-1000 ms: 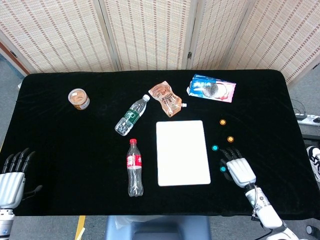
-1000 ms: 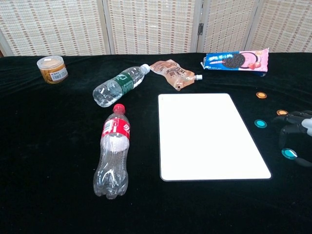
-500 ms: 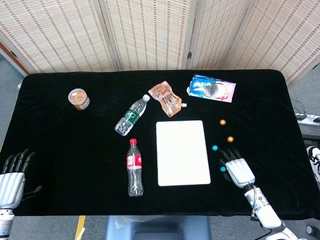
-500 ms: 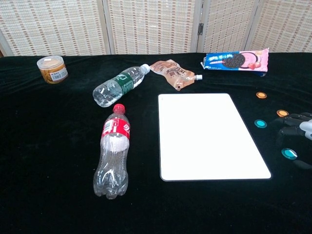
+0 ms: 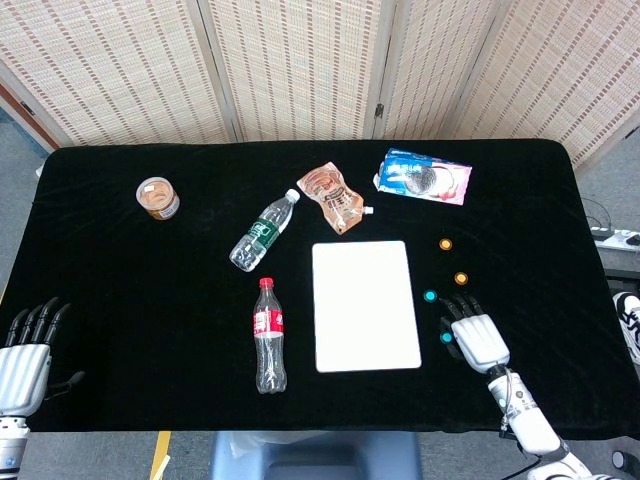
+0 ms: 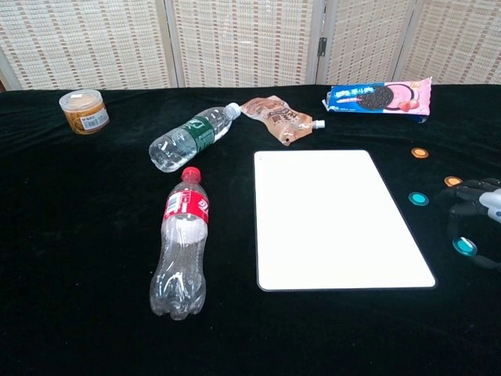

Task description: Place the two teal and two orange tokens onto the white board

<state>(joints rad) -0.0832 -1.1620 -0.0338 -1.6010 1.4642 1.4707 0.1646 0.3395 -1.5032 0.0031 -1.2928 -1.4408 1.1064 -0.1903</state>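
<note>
- Left hand (image 5: 22,362) sits at the near-left edge of the black table (image 5: 120,290), fingers apart and straight, holding nothing, well away from all the work.
- Further right come the bystanders: a small jar (image 5: 158,197), a green-label bottle (image 5: 263,232), a red-label bottle (image 5: 268,334) lying on its side, an orange pouch (image 5: 332,197) and a blue biscuit packet (image 5: 423,176) at the back.
- Next is the white board (image 5: 365,305), flat on the cloth with nothing on it, so none of the four tokens has been placed.
- Just right of the board lie the tokens, all on the cloth: far orange token (image 5: 445,243), near orange token (image 5: 461,278), far teal token (image 5: 430,296) and near teal token (image 5: 446,338).
- Right hand (image 5: 474,335) hovers palm-down with fingers spread and empty, its fingertips (image 6: 463,203) arched around the near teal token; whether they touch it cannot be told.
- These tokens look like thin, stiff, light discs, probably slick and low against soft cloth; I judge a thumb-and-finger pinch across opposite rims best, since pressing down would likely just skid one sideways.
</note>
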